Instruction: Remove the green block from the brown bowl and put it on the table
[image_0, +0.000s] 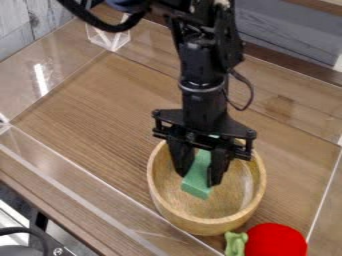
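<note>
Wood-grain table (94, 120) is filling the view, and we are seeing a clear-walled pen (40, 75) standing around the work area, its panes catching glare at the left. We are working from left to right: dark cables and gear (16, 240) are sitting in the bottom left corner outside the wall, then bare tabletop, then the bowl (167, 205) at lower centre. Further right, a red round toy with a separate small green toy just to its left is lying just beside the bowl's rim, close to the lower right edge. Nothing else is crowding the bowl; only its own wall is ringing the block.

Our black arm (203, 60) is reaching down from the top, pointing straight down over the bowl. Our gripper (202, 160) is clamping its fingers (179, 162) on the block (198, 178), pinching its upper end. We are seeing the block as a pale green slab, standing nearly upright and slightly tilted, hanging inside the bowl's ring. Whether its lower end is touching the bowl's floor we cannot tell.
</note>
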